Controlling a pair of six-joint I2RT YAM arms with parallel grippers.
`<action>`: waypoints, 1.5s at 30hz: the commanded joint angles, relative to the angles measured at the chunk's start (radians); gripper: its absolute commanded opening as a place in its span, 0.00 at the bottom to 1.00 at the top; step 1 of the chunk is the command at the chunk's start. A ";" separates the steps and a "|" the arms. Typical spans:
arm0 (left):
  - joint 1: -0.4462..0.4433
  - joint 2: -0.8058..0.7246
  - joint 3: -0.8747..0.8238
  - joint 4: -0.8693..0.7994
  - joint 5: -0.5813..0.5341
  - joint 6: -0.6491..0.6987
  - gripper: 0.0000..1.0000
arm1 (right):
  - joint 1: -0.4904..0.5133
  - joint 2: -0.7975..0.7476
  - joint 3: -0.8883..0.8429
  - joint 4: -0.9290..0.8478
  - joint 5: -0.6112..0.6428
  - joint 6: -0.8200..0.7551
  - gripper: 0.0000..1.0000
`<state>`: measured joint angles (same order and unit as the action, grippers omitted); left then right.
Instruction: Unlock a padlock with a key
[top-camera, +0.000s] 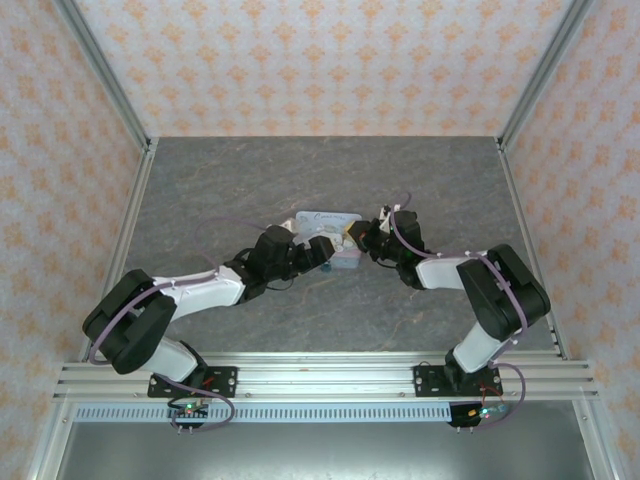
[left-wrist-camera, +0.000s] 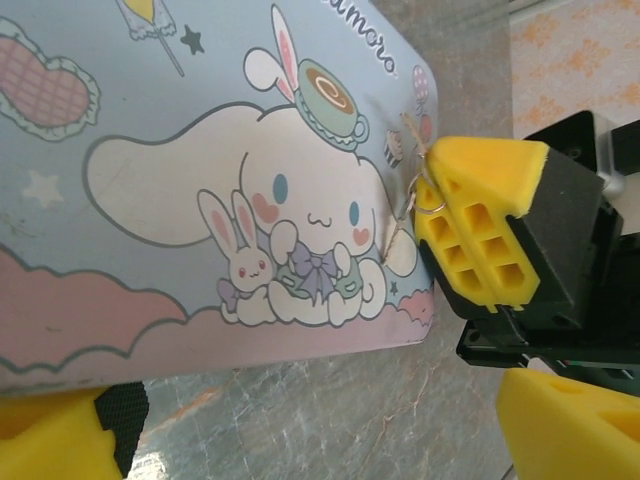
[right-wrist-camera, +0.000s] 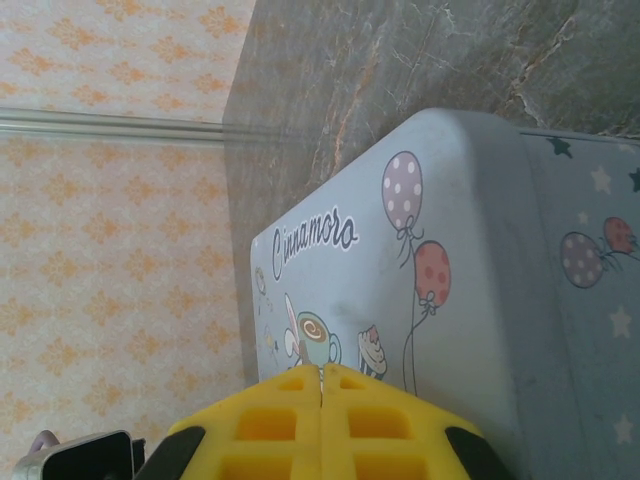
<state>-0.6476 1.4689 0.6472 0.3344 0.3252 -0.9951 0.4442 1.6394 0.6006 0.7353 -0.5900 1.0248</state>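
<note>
The unlocking looks barely begun. The right hand (left-wrist-camera: 470, 225) is pressed together. At its tips a thin pale metal key (left-wrist-camera: 403, 222) on a small wire ring sticks out over the right edge of the pink-and-blue cartoon-printed box (left-wrist-camera: 150, 250). I judge the hand to be pinching that key, though its own wrist view shows no more than a hairline seam between the yellow pads (right-wrist-camera: 290, 425).

The left hand (left-wrist-camera: 300, 440) is spread wide and holds nothing. One yellow finger sits at each lower corner of its wrist view, just near of the box's near edge.

I can just make out the tiny teal-blue padlock. It seems to be just in front of the box's near side, by the left hand. So, as far as can be judged, the key is in hand, while steadying the lock, seating the key and turning it are all left.

From above, the two hands meet at the middle of the grey marbled desk (top-camera: 250, 180), the left hand (top-camera: 322, 250) at the box's near side and the right hand (top-camera: 362, 238) at its right end. The box (top-camera: 325, 218) lies between them and takes up the working space, and the hands are close enough to crowd each other. Patterned walls and aluminium rails enclose the desk well apart from all this.
</note>
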 joint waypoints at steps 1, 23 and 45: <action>0.007 -0.019 0.026 -0.003 0.038 0.080 0.91 | -0.004 -0.009 0.018 0.059 0.008 0.012 0.00; -0.057 -0.016 0.017 -0.188 0.044 0.537 0.97 | 0.017 -0.134 -0.002 -0.034 0.047 0.004 0.00; -0.082 0.301 0.098 0.074 -0.091 0.626 0.88 | 0.006 0.011 0.033 -0.002 0.052 0.018 0.00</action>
<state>-0.7269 1.7245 0.7208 0.3496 0.2752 -0.4080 0.4553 1.6279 0.6079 0.6964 -0.5453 1.0363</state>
